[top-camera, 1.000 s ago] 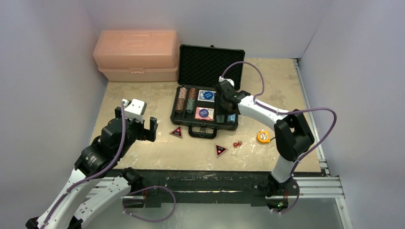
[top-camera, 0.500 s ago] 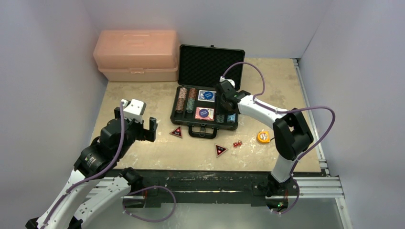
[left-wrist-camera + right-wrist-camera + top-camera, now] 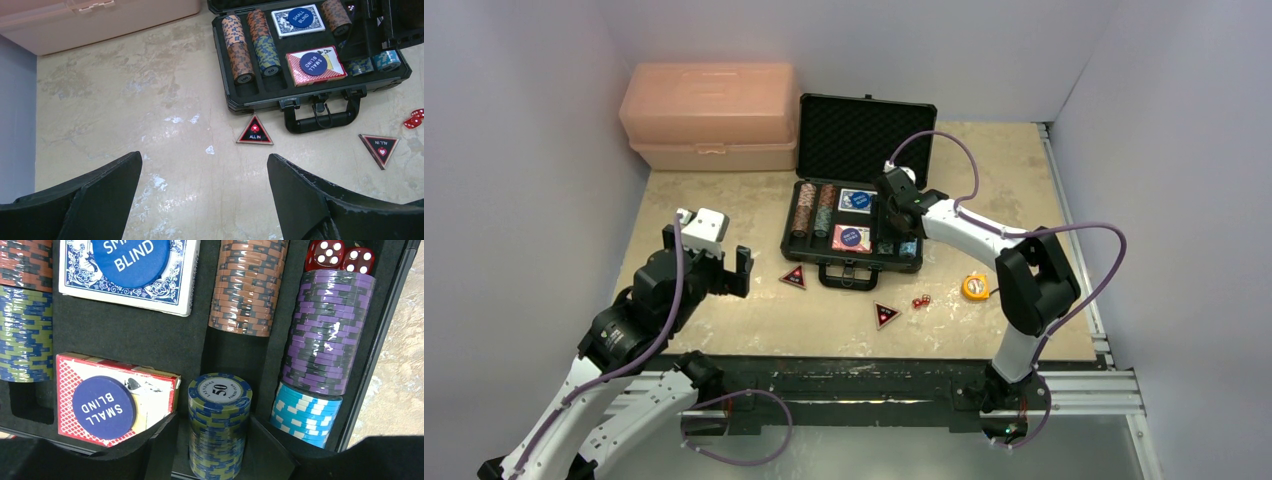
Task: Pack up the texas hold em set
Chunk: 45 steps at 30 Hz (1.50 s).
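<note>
Right end effector (image 3: 212,422) down inside open black foam-lined hard case (image 3: 864,135), fingers parted either side of blue-and-olive "50" chip stack (image 3: 219,390), between red card deck (image 3: 115,397) and light-blue chips (image 3: 305,412). Thin gap visible on left side, contact on right unclear. Left end effector (image 3: 203,160) spread wide, empty, above beige surface (image 3: 125,100), case well off ahead to its right.

Open table (image 3: 724,205) left of the case (image 3: 849,263); upright lid (image 3: 864,135) and pink box (image 3: 709,115) behind.
</note>
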### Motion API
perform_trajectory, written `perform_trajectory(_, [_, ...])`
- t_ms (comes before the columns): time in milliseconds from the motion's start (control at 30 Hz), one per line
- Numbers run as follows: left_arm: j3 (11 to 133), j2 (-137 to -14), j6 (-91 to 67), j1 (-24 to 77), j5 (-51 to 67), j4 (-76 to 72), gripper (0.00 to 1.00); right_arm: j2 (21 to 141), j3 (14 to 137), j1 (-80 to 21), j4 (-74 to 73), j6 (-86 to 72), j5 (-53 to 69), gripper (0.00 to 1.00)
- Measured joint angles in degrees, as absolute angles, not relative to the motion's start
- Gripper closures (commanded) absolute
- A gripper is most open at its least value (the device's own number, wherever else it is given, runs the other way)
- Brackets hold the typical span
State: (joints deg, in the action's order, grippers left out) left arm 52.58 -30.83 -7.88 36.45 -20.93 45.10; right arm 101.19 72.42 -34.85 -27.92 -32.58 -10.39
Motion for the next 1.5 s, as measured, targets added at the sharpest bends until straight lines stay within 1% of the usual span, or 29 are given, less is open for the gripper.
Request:
perform_trajectory(433, [52.6, -30.8, -7.9, 36.4, -21.0, 45.1, 0.03, 98.3, 72.7, -35.2, -30.3, -32.5, -8.5, 0.41])
perform_trajectory(467, [52.6, -30.8, -7.9, 36.4, -21.0, 45.1, 0.03, 98.1, 72.9, -35.2, -30.4, -32.5, -8.3, 0.42])
perform_trajectory(500, [52.6, -30.8, -7.9, 36.4, -21.0, 45.1, 0.03, 98.0, 73.1, -35.2, -30.5, -32.5, -8.1, 0.45])
perform_trajectory(667, [52.6, -30.8, -7.9, 36.4, -21.0, 45.1, 0.04, 97.9, 73.3, -35.2, -30.5, -31.9, -8.0, 0.66])
perform_trajectory(700, [52.6, -30.8, -7.9, 36.4, -21.0, 45.1, 0.03, 97.9, 73.3, -35.2, -30.4, -31.8, -8.0, 0.69])
perform_trajectory(767, [52.6, -30.8, -7.9, 36.4, -21.1, 45.1, 0.03, 97.9, 73.3, -35.2, -30.4, -31.5, -8.0, 0.73])
perform_trajectory(867, [52.6, -30.8, -7.9, 36.4, -21.0, 45.1, 0.03, 97.9, 73.3, -35.2, -30.4, -31.4, -8.0, 0.76])
perform_trajectory(1200, [52.6, -30.8, -7.9, 36.4, -21.0, 45.1, 0.04, 97.9, 72.6, -35.2, -29.5, -31.3, -8.0, 0.79])
perform_trajectory(1500, [52.6, -30.8, -7.9, 36.4, -21.0, 45.1, 0.03, 97.9, 71.2, -35.4, -27.4, -31.3, -8.0, 0.79])
